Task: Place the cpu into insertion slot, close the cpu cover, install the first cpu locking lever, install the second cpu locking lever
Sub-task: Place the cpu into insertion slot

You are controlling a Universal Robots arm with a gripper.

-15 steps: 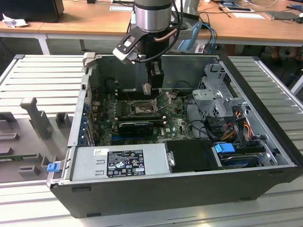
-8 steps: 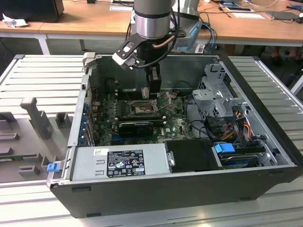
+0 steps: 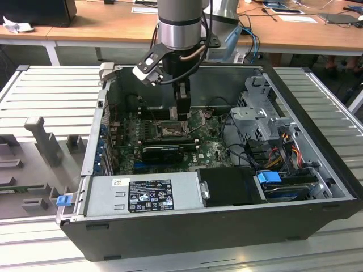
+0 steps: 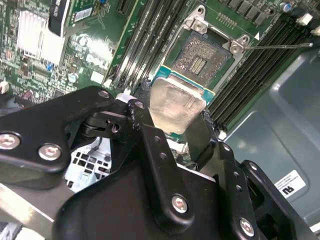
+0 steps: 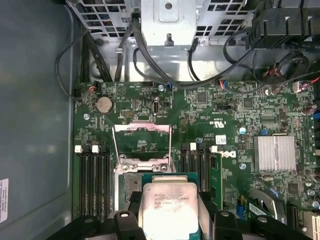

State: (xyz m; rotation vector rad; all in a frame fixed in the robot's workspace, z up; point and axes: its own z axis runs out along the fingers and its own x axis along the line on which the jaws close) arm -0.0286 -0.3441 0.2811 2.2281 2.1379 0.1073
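Claw [image 3: 182, 115] is clenched on the cpu [image 4: 172, 106], gripped by two opposite edges, silver face toward the wrist. The slot [image 4: 200, 59] lies directly below the fingertips and slightly beyond them, open, gold middle exposed. The chip sits well above the board, clear of the slot. The cover [image 5: 142, 128] stands flipped up past the slot's far side. The arm reaches straight down into the case, wrist vertical.

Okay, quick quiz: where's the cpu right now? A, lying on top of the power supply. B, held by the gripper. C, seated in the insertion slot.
B: the cpu is clamped in the gripper, and the insertion slot beyond it lies bare.
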